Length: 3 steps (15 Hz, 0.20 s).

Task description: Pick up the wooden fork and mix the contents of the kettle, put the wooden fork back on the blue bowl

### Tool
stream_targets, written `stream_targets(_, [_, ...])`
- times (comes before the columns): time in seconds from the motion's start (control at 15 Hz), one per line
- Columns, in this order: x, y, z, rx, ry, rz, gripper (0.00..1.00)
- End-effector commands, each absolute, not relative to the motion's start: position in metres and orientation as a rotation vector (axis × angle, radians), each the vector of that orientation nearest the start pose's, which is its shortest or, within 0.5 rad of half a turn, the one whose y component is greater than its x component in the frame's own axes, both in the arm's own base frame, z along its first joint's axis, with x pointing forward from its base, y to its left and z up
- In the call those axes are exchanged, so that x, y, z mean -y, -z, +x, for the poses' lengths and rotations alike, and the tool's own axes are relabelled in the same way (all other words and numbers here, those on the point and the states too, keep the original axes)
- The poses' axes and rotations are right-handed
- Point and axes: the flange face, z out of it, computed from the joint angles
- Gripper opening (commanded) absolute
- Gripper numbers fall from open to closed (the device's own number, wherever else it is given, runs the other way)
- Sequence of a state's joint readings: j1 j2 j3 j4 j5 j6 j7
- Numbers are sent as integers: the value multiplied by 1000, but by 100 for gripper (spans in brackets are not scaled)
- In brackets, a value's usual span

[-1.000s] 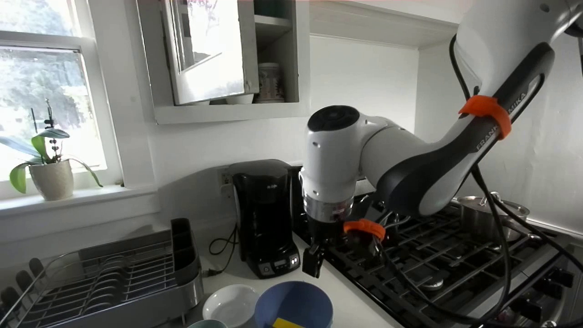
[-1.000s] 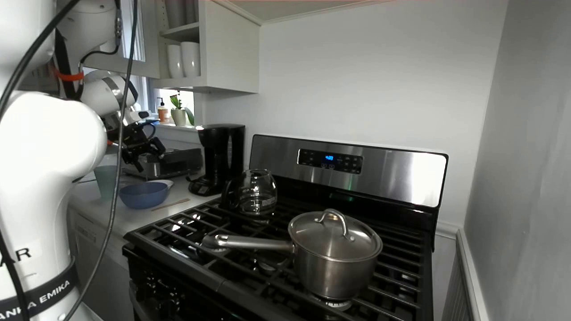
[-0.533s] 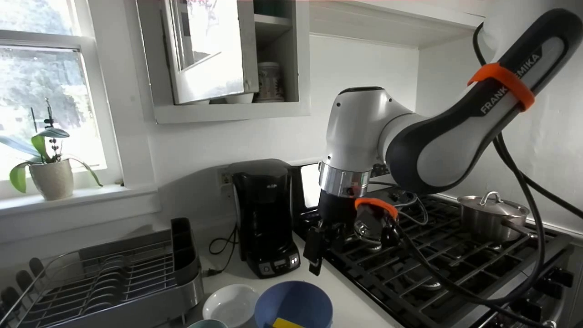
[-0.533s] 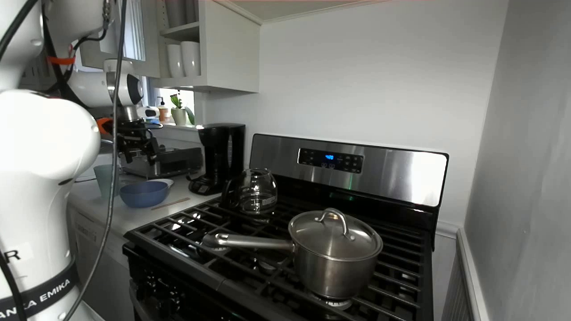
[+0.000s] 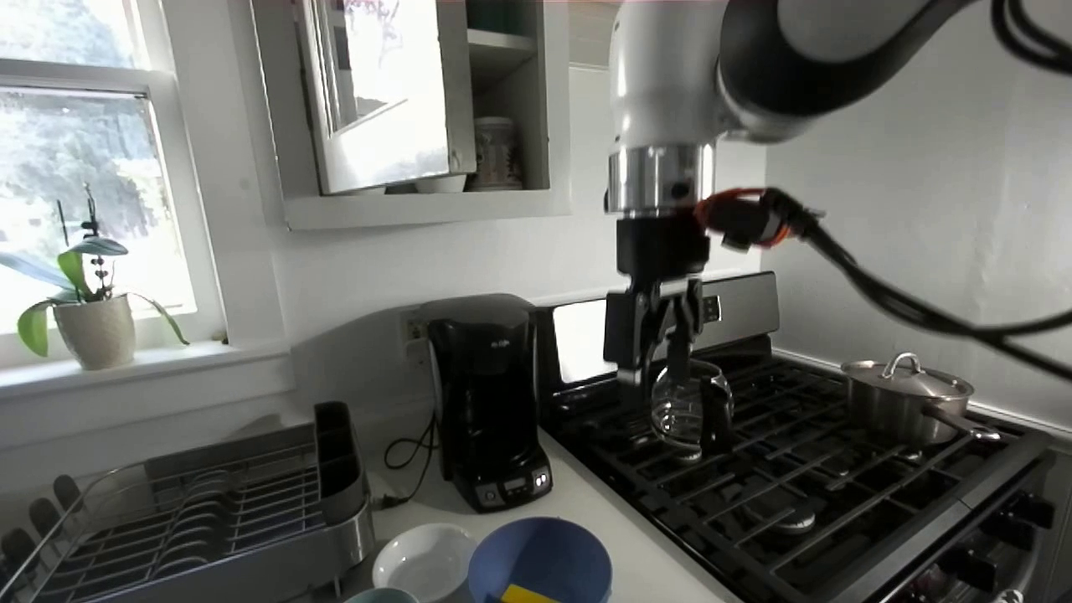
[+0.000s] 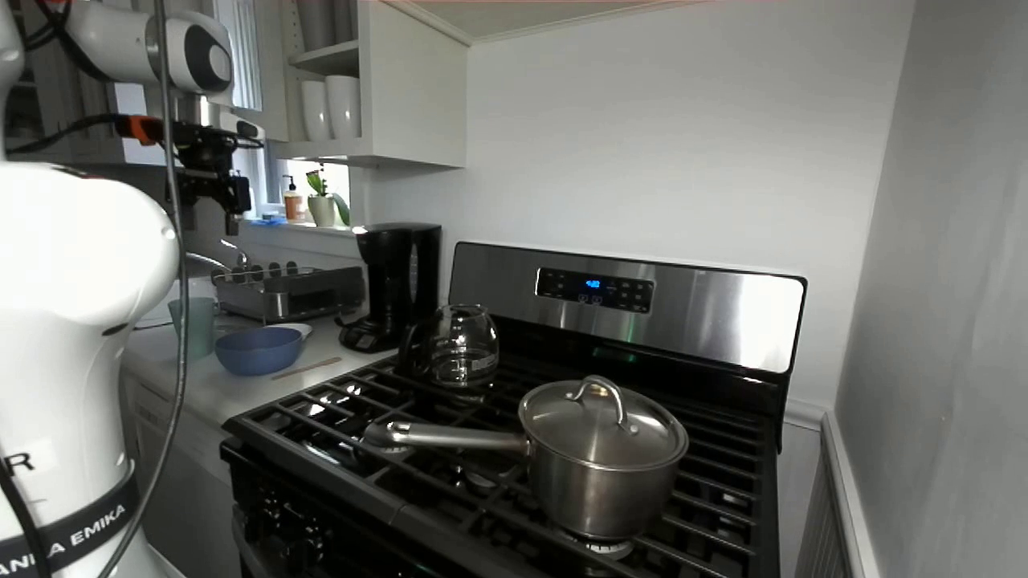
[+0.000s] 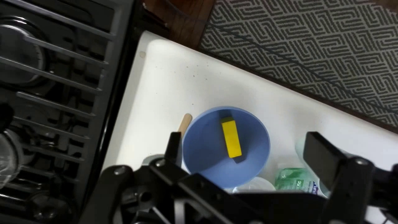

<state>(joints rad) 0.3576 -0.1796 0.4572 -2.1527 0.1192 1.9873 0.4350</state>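
Observation:
The wooden fork (image 6: 307,368) is a thin pale stick lying on the counter between the blue bowl (image 6: 259,353) and the stove. In the wrist view, one rounded end of the fork (image 7: 185,122) shows beside the bowl's rim (image 7: 202,152); a finger covers the rest. The blue bowl (image 5: 540,544) holds a yellow block (image 7: 231,137). My gripper (image 5: 657,364) is open and empty, pointing down, high above the counter; it also shows in an exterior view (image 6: 213,213). In the wrist view, its fingers (image 7: 243,137) frame the bowl far below. The steel kettle is in view on the stove.
A lidded steel kettle (image 6: 602,490) and a glass carafe (image 6: 466,353) stand on the stove. A black coffee maker (image 5: 486,402), white dish (image 5: 425,561), dish rack (image 5: 209,519) and green cup (image 6: 193,325) are on the counter. A cabinet door (image 5: 385,100) hangs open.
My gripper has risen well above the counter and swung from tilted to pointing straight down. It moved higher above the bowl area in an exterior view. Bowl and fork have not moved.

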Motion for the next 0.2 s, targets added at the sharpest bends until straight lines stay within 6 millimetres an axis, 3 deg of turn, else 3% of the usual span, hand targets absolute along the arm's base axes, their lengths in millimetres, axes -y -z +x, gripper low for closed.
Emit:
stream_targets(0.0, [-373,-487,329,509,-37,-3092,100])
stream_targets(0.13, [-371,-502,323,512,-27,-3100,100])
